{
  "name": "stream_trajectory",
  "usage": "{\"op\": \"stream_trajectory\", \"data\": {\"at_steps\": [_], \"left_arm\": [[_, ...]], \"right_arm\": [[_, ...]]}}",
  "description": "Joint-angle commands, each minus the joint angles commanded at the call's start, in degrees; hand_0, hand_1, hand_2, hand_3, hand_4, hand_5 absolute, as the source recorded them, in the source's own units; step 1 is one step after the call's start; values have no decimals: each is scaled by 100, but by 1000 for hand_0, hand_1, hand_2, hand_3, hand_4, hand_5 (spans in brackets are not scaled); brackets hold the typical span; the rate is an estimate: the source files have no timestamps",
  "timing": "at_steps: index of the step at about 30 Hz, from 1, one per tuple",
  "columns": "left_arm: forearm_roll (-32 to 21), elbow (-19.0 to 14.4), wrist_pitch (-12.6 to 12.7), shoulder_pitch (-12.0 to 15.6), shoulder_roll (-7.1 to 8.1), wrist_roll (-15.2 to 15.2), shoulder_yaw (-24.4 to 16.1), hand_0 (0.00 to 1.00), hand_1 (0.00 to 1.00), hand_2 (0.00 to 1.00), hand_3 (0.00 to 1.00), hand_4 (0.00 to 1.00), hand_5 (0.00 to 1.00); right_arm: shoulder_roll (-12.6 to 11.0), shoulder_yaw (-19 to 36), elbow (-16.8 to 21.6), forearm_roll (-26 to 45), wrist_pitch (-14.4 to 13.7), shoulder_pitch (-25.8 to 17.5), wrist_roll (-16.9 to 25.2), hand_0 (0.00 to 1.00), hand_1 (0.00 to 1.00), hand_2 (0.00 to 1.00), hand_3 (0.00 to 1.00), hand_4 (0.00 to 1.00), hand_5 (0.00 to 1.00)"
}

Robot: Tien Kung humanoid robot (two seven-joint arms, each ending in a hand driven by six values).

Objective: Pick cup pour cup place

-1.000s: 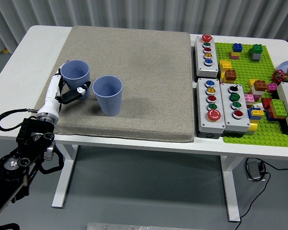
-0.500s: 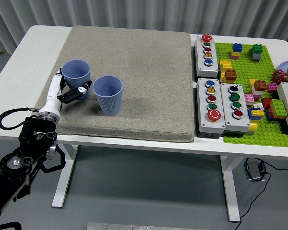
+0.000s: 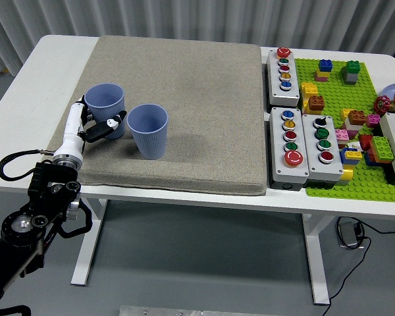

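Two blue ribbed cups stand upright on the grey mat [image 3: 197, 79]. The left cup [image 3: 105, 104] is at the mat's left side, and the second cup [image 3: 148, 130] stands just to its right and a little nearer. My left hand [image 3: 97, 124] has its black fingers wrapped round the left cup's lower wall, the thumb across the front. Whether that cup rests on the mat or is slightly raised I cannot tell. The right arm is out of sight.
Four grey button boxes [image 3: 283, 68] [image 3: 289, 143] [image 3: 323, 141] stand right of the mat. A green baseplate [image 3: 329, 89] with several coloured bricks fills the far right. A black cable [image 3: 16, 158] loops off my left forearm near the table's front-left edge.
My left hand with the left cup has shifted very slightly right and away from me. The second cup has not moved.
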Motion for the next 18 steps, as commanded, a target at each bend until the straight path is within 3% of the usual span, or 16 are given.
{"op": "stream_trajectory", "data": {"at_steps": [10, 18], "left_arm": [[119, -110, 150, 38, -4, -38, -6, 560, 511, 560, 568, 751, 197], [608, -610, 264, 266, 18, -17, -195, 546, 510, 551, 558, 726, 179]], "right_arm": [[3, -6, 1, 6, 0, -12, -5, 685, 636, 579, 581, 2, 187], [2, 1, -1, 10, -3, -27, 4, 685, 636, 579, 581, 2, 188]]}}
